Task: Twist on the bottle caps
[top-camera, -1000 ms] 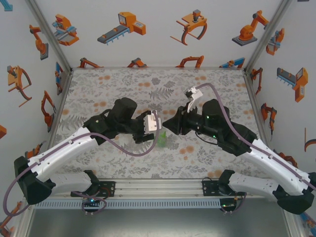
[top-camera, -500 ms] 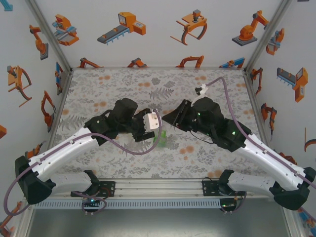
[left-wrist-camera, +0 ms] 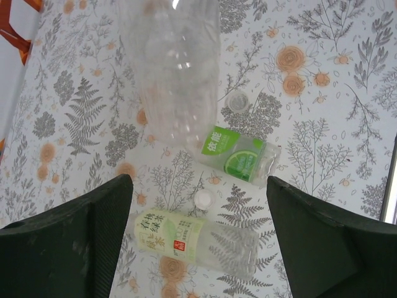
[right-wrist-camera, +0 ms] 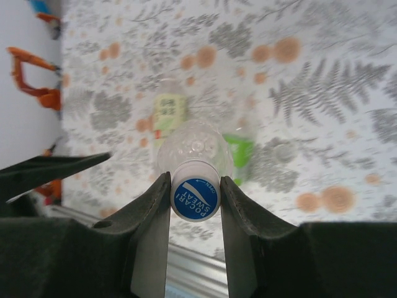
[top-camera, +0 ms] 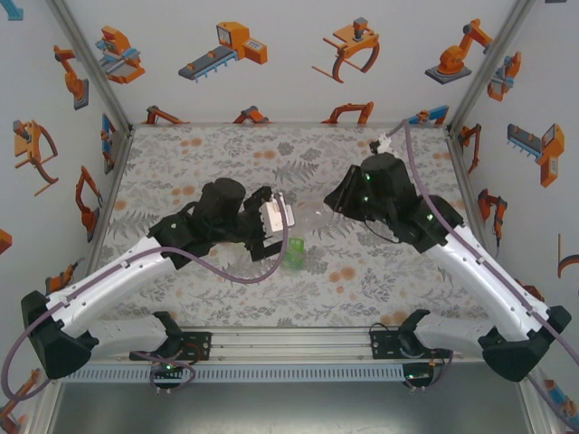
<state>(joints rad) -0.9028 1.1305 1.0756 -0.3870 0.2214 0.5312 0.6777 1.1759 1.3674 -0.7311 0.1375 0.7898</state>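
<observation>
Left tool [left-wrist-camera: 198,180]: fingers spread wide, empty, facing the clear unlabelled plastic bottle [left-wrist-camera: 173,68]. Right tool [right-wrist-camera: 195,183]: clamped on the round blue plastic cap [right-wrist-camera: 195,198] atop that bottle. Below the bottle, on the floral bench [left-wrist-camera: 335,93]: yellow-labelled clear bottle [left-wrist-camera: 186,239], small white cap [left-wrist-camera: 203,198], green-labelled clear bottle [left-wrist-camera: 239,155], pale translucent cap [left-wrist-camera: 237,100].

Pretty clearly a robotics lab test cell, not anyone's home. White walls [top-camera: 271,54] plastered with orange cartoon robot-arm stickers [top-camera: 226,50], bare aluminium frame posts [top-camera: 90,72] in the corners, and a left arm [top-camera: 118,280] and right arm [top-camera: 470,271] bolted to a metal rail [top-camera: 289,344] at the tabletop [top-camera: 226,149] edge, with purple cables [top-camera: 244,278] looping off them. The tabletop's got a flowery printed cover, weirdly.
</observation>
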